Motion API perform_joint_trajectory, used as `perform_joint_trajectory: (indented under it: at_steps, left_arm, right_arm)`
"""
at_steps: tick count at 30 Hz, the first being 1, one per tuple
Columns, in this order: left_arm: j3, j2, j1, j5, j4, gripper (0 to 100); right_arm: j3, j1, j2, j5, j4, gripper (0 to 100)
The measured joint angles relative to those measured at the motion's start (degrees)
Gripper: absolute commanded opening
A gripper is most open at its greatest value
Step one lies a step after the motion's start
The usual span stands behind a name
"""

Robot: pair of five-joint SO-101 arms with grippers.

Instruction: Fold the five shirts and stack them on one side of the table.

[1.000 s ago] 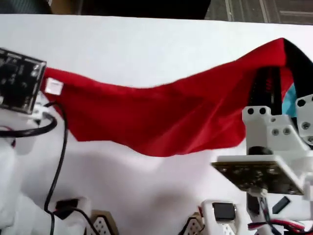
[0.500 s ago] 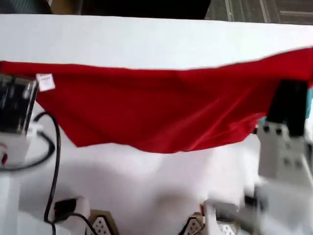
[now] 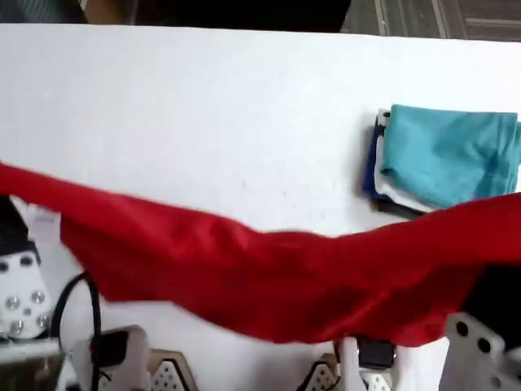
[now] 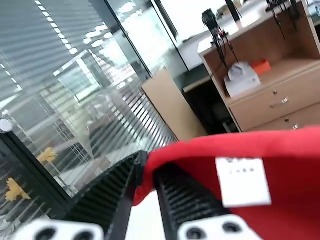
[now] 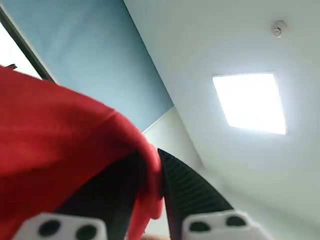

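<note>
Left pincer [image 4: 150,167] is clamping the red shirt [image 4: 292,170] by its labelled edge; the right pincer [image 5: 153,162] is gripping the other end. From above, the shirt is spanning the lower frame left to right, with the folded stack [image 3: 448,155] lying upper right, nearer the right pincer.

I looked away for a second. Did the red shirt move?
Yes. The red shirt came toward the near side of the table, away from its far edge, uncovering the folded stack.
</note>
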Motion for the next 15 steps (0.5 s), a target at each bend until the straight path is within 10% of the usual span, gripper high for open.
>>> perform_joint_trajectory:
  at_steps: [15]
  left_arm:
    - [36.4, 0.18, 0.0, -3.43, -21.01, 3]
  right_arm:
    - [29.45, -1.32, 8.62, 0.0, -10.46, 2.1]
